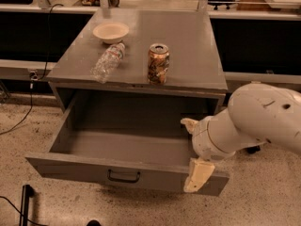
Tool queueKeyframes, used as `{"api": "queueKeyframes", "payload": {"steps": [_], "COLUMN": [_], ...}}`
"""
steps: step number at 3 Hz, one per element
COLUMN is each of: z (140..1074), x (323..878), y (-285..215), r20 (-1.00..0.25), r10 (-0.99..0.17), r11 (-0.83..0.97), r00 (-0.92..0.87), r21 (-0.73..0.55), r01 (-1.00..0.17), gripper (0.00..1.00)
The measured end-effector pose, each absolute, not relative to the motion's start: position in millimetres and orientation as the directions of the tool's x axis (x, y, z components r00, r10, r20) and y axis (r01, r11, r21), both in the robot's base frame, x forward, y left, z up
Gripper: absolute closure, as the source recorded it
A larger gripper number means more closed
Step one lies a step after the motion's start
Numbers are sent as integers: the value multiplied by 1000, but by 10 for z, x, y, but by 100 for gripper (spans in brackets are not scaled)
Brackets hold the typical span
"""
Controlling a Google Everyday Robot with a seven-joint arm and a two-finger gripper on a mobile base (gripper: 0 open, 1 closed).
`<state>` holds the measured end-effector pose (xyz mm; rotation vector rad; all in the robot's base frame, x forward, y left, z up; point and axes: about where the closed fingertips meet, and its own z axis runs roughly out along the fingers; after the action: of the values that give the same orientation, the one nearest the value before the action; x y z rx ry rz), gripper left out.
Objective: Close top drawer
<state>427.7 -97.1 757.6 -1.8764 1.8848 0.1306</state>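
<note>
The top drawer (127, 147) of the grey cabinet is pulled far out and is empty inside. Its black bail handle (123, 176) sits mid-front. My gripper (194, 150) is at the drawer's right end, on a bulky white arm coming in from the right. It is open. One cream finger (190, 125) points into the drawer's inside. The other finger (197, 175) hangs across the front panel near its right corner. It holds nothing.
On the cabinet top (188, 55) lie a cream bowl (111, 32), a clear plastic bottle (107, 62) on its side and an upright drink can (158, 63). Dark counters run behind. A cable (33, 98) and a black post (26, 204) are on the speckled floor at left.
</note>
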Motion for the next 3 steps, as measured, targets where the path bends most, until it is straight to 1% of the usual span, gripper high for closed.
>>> {"api": "queueKeyframes", "payload": {"steps": [1, 2, 3], "z": [7327, 7181, 6932], "x": [4278, 4321, 4388], "y": [-921, -895, -867], "r20": [-388, -382, -386], "r10": [-920, -923, -921], "r11": [57, 49, 42], "r00": [47, 53, 51], "r21": [-253, -251, -229], "r01": [-966, -967, -972], "gripper": [0, 17, 24]}}
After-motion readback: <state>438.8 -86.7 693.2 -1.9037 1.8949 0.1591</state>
